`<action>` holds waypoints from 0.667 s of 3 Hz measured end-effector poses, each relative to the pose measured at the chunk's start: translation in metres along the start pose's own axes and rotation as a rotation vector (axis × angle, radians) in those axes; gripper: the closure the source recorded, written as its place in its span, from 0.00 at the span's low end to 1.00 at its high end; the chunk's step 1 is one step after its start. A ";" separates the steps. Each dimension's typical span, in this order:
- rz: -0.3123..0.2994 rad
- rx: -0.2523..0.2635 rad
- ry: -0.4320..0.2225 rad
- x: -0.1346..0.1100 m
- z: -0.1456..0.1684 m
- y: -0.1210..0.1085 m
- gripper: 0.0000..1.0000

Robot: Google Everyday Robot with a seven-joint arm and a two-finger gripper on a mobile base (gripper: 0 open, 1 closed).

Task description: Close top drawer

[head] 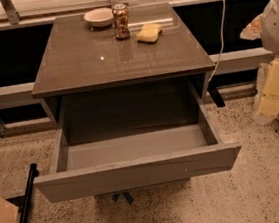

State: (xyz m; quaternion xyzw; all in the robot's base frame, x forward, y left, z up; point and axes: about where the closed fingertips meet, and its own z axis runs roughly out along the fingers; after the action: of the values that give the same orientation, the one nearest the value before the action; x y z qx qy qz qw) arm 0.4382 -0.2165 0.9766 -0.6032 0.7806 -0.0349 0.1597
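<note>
The top drawer (136,173) is a wide grey drawer with a plain flat front. It stands pulled far out of the grey cabinet (118,60) toward the camera. Its paler grey inside (133,147) is empty. The front panel tilts slightly, with the right end higher than the left. My gripper is partly in view at the right. No finger or arm touches the drawer.
On the cabinet top stand a white bowl (98,16), a can (121,21) and a yellow sponge (149,33). A white cable (219,29) hangs at the right. My arm and gripper are at the right, and a black bar (25,207) and cardboard (1,220) at the lower left.
</note>
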 end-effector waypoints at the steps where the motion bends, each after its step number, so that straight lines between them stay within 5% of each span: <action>1: 0.000 0.000 0.000 0.000 0.000 0.000 0.00; 2: -0.001 0.009 -0.003 -0.001 -0.002 -0.001 0.15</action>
State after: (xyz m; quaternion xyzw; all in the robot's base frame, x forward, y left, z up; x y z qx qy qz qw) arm 0.4384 -0.2159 0.9789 -0.6029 0.7800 -0.0377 0.1634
